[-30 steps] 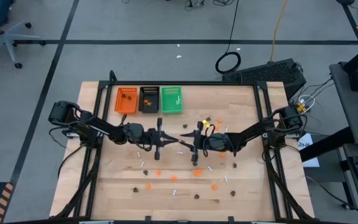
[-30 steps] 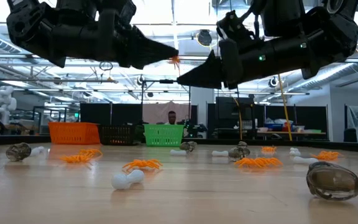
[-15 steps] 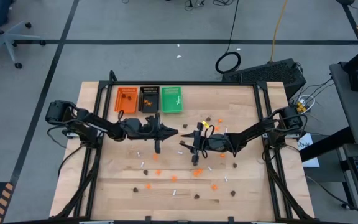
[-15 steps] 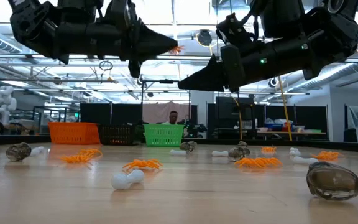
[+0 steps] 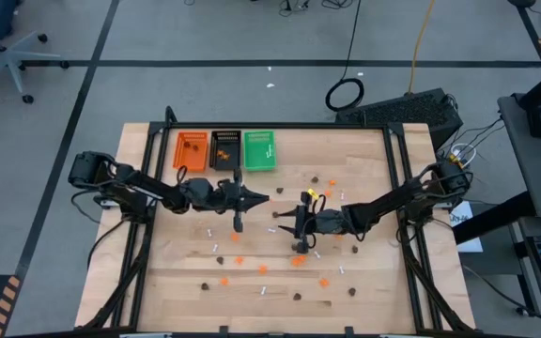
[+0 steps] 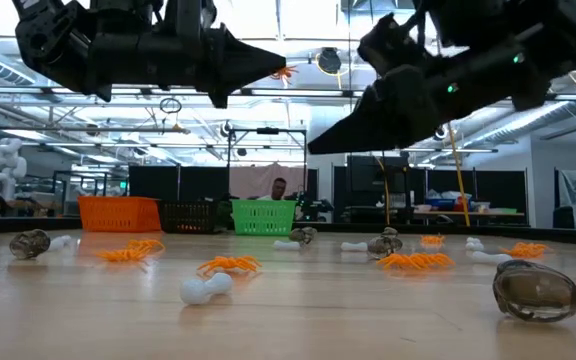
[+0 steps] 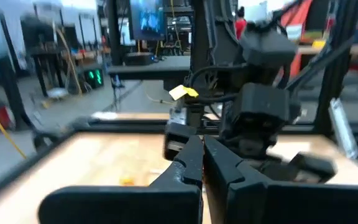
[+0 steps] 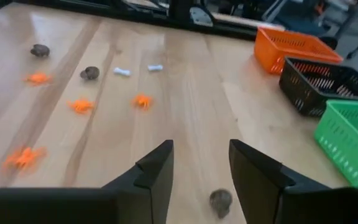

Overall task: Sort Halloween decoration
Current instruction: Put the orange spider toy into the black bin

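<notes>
Tabletop (image 5: 374,282) of pale wood planks, dark metal rails down both side edges; open floor all round it. High view: three small trays sit side by side near the far edge, orange tray (image 5: 192,151), black tray (image 5: 224,150), green tray (image 5: 259,150). Orange one holds a couple of dark bits, black one a few orange specks, green one a thin white piece. Left gripper (image 5: 262,198) points toward the middle, just in front of the trays. Right gripper (image 5: 280,217) faces it from the other side, tips near but apart. Halloween decoration (image 5: 296,260) lies scattered over the middle and near half: orange blobs, dark brown blobs, thin white sticks, with bare wood at the far right corner.

Low view: left gripper's jaws pinched shut on an orange spider-like trinket (image 6: 284,72), held well above the wood. Right gripper hangs beside it, lower. Mesh-walled trays stand in a row behind. White bone-shaped stick (image 6: 205,288) and a glossy dark blob (image 6: 536,291) lie close to the lens.

Left wrist view: fingers (image 7: 191,168) pressed together; right arm just beyond.

Right wrist view: jaws parted, holding nothing; a dark blob (image 8: 220,201) lies on the wood between them.
</notes>
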You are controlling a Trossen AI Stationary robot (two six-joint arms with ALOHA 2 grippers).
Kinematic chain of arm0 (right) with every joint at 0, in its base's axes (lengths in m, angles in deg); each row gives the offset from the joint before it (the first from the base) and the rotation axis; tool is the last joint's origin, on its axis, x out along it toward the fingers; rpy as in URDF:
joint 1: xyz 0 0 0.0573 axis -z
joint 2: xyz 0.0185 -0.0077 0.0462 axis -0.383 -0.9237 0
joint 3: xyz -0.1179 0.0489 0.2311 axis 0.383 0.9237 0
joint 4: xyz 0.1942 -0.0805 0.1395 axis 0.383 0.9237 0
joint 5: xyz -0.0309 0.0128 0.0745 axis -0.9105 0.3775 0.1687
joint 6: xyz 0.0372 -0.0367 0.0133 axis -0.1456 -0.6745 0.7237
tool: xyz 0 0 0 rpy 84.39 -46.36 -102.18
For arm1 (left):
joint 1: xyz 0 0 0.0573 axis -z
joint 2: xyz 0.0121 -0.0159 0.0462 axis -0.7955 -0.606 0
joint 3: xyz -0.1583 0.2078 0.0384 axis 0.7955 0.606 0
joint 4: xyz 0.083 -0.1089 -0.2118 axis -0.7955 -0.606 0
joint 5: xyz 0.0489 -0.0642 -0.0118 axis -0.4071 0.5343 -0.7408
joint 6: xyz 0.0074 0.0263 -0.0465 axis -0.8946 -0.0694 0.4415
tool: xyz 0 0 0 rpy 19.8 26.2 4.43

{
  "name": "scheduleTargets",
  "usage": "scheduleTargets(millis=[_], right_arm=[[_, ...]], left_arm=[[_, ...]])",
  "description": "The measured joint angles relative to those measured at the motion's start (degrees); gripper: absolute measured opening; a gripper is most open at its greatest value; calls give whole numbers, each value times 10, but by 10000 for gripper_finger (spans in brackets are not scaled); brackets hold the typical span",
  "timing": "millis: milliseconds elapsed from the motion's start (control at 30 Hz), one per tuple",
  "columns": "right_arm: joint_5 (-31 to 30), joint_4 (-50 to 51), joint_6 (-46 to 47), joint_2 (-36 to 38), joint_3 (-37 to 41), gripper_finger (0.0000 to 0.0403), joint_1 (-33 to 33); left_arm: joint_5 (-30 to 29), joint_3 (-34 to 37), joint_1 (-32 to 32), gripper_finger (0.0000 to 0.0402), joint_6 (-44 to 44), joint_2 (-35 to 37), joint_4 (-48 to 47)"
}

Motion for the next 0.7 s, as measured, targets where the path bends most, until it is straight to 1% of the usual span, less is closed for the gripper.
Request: scheduleTargets(millis=[200,400,467,567,633,700], right_arm=[[2,48,10,42,0,132,-21],[59,75,5,49,0,132,-25],[70,84,6,49,0,132,-25],[91,76,6,49,0,132,-25],[104,69,5,49,0,132,-25],[104,67,4,49,0,132,-25]], left_arm=[[0,0,2,0,-198,0,16],[1,0,12,0,-394,0,24],[1,0,17,0,-457,0,24],[1,0,23,0,-503,0,24],[2,0,24,0,-509,0,24],[2,0,24,0,-498,0,24]])
